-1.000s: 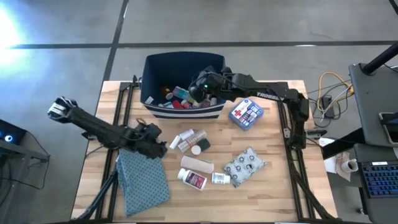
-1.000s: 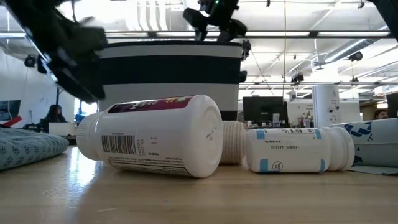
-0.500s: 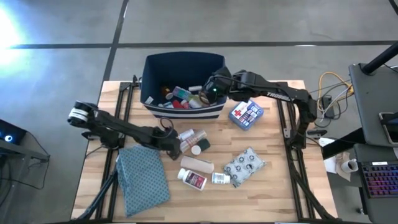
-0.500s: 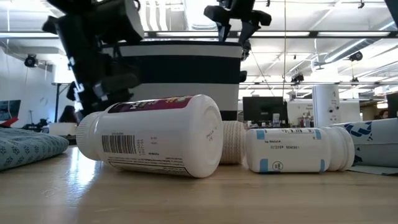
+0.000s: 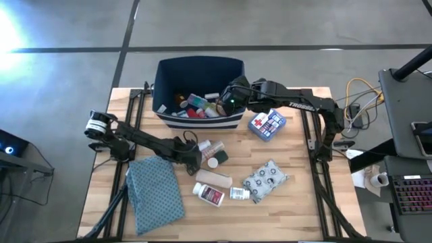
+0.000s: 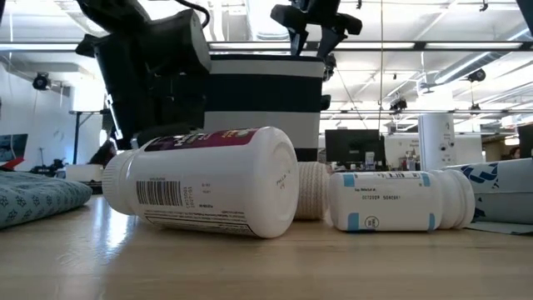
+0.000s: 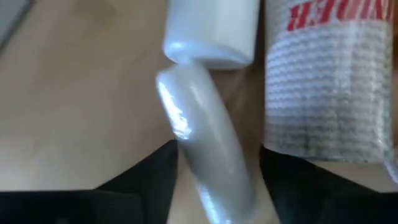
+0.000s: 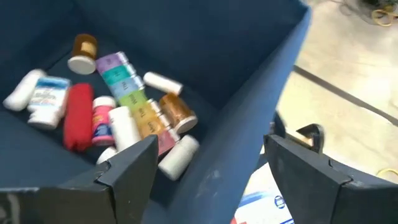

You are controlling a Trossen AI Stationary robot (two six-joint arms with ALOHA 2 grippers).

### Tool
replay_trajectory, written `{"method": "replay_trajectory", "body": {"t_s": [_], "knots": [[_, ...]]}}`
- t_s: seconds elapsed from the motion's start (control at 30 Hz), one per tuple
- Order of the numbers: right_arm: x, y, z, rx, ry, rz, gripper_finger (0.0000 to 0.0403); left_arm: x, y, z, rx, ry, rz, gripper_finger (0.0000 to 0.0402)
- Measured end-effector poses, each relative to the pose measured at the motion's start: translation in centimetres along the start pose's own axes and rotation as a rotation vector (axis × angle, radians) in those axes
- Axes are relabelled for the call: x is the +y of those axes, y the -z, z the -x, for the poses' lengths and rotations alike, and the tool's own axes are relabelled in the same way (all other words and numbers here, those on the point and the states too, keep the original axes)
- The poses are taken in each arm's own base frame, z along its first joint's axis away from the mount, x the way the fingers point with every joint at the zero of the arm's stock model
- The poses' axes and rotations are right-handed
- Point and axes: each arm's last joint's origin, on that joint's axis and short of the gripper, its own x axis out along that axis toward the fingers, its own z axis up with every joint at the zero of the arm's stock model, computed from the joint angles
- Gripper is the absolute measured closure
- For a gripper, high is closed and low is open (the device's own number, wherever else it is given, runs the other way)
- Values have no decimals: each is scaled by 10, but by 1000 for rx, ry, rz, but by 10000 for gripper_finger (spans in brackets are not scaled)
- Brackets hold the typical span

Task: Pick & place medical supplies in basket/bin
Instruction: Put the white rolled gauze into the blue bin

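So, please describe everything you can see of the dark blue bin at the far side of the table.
The bin is a rectangular, soft-sided container that looks like dark navy fabric, with white stripes around its lower walls. It stands upright and open-topped at the far edge of the table. Inside lie many small supplies: a rainbow pill organizer, a red tube, white and amber bottles. The right gripper hovers over its right rim, fingers open and empty. I cannot tell whether anything outside touches its walls.

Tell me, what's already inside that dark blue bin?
Inside the navy bin lie a rainbow pill organizer, a red tube, amber bottles and several white bottles. Whatever is beneath this pile, or tucked against the near wall, is covered.
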Motion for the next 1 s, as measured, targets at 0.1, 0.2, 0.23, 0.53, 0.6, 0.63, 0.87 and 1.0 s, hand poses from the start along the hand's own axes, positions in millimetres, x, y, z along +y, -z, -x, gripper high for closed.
{"method": "replay_trajectory", "body": {"t_s": [0.1,0.2,0.23,0.53,0.6,0.63,0.87,1.0], "knots": [[3,3,2,25,-36,8,126,6,-2,5,7,-10,-57,254],[6,6,4,35,-50,19,137,15,3,16,53,-48,-85,310],[7,7,5,37,-56,24,141,19,4,21,67,-61,-91,328],[10,10,6,41,-66,42,172,61,13,113,-87,89,54,385],[10,10,6,50,-75,59,178,72,10,147,-225,219,101,378],[10,10,6,55,-80,67,180,80,10,168,-315,295,120,375],[10,11,6,63,-79,88,192,135,16,259,-938,471,165,369],[9,11,7,60,-75,83,192,151,9,269,-1116,256,191,356]]}}
